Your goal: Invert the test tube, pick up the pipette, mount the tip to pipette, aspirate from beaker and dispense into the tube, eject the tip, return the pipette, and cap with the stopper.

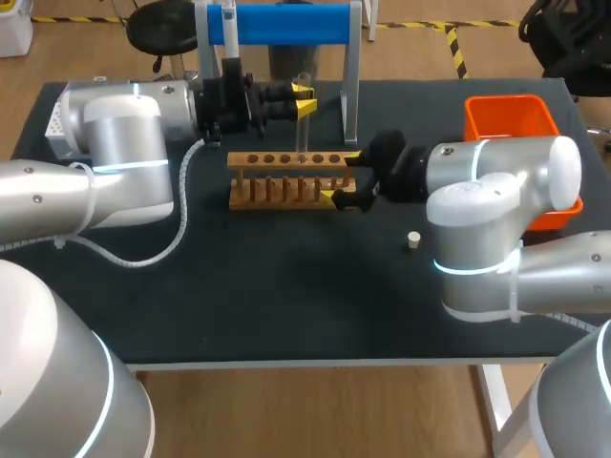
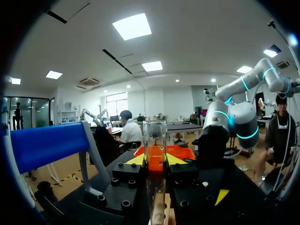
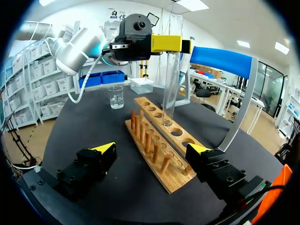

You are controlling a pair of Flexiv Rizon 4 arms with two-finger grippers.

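Your left hand is pinching the clear glass test tube near its upper end, with a yellow tip on each side. The tube stands upright, its lower end at a middle hole in the top row of the light wooden tube rack.

Your right hand is spread wide and straddles the rack's 3 o'clock end, one tip on each long side. Can't tell whether the tips touch the wood.

The small cream stopper lies on the black table at 4 o'clock from the rack, apart from both hands. The orange plastic bin is at 2 o'clock, partly behind your right arm. The stand with the blue bar is at 12 o'clock, behind the rack.

In the right wrist view, the small glass beaker sits beyond the rack's far end, below your left arm. Its markings are too small to read.
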